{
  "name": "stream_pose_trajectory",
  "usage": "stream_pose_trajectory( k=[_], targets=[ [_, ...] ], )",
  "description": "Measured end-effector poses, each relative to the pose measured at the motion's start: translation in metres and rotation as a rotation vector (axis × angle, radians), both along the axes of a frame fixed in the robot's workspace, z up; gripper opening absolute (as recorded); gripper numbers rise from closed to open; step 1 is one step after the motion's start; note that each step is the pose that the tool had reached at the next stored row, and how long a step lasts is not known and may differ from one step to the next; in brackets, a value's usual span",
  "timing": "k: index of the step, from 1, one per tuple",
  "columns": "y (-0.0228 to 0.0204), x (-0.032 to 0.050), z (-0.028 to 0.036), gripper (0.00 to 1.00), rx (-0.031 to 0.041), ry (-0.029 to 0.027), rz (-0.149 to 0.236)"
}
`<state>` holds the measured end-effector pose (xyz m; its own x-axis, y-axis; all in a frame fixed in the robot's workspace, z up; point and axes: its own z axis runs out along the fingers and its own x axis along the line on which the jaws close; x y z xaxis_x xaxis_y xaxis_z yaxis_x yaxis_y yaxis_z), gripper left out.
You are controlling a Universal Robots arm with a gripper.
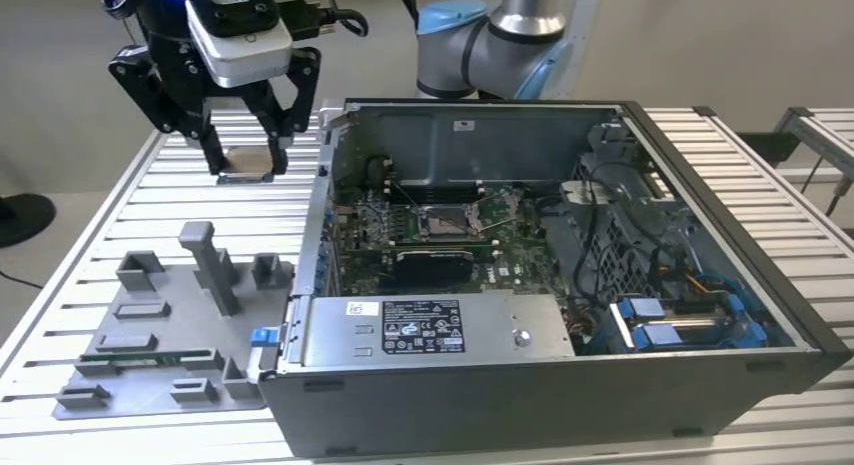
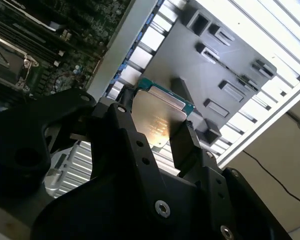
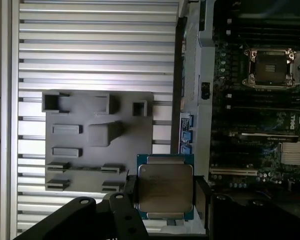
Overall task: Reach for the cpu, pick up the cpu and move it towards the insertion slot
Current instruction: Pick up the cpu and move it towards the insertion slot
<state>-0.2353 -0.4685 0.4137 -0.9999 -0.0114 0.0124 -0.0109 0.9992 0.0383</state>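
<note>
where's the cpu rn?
In the exterior view the cpu is clamped in the gripper at the exterior view's left of the computer case, beyond the grey tray, not yet at the insertion slot.

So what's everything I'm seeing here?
slatted silvery metal table: one, under everything.
open dark-grey metal computer case: one, on the table.
grey plastic tray: one, on the table beside the case.
long green memory stick: one, in the tray.
square metal-framed insertion slot: one, silvery, dark centre, inside the case.
small flat square cpu chip: one, silvery-grey, held up over the table.
grey-and-blue robot arm: one, behind the case.
black hand: one, shut on the cpu chip.
</note>
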Motion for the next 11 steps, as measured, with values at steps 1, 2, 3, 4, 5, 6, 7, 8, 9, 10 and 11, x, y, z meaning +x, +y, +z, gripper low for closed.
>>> stream_pose_trajectory(
  k=[1, 2, 3, 4, 5, 6, 7, 8, 9, 10, 11],
  targets=[
    [0.0, 0.0033, 0.0, 0.0, 0.0, 0.0003, 0.0],
    [0.0, 0.0066, -0.0001, 0.0, 0.0001, 0.0006, 0.0],
    [0.0, 0.0097, 0.0, 0.0, 0.0001, 0.0009, 0.0],
    [0.0, 0.0129, 0.0, 0.0, 0.0001, 0.0012, 0.0],
    [0.0, 0.0162, 0.0, 0.0, 0.0001, 0.0016, 0.0],
    [0.0, 0.0195, 0.0, 0.0, 0.0, 0.002, 0.0],
    [0.0, 0.0232, 0.0, 0.0, 0.0, 0.0024, 0.0],
    [0.0, 0.0265, 0.0, 0.0, 0.0, 0.0028, 0.0],
    [0.0, 0.03, 0.0, 0.0, 0.0, 0.0033, 0.0],
    [0.0, 0.0335, 0.0, 0.0, 0.0001, 0.0037, 0.0],
    [0.0, 0.0369, -0.0001, 0.0, 0.0001, 0.004, 0.0]
  ],
)
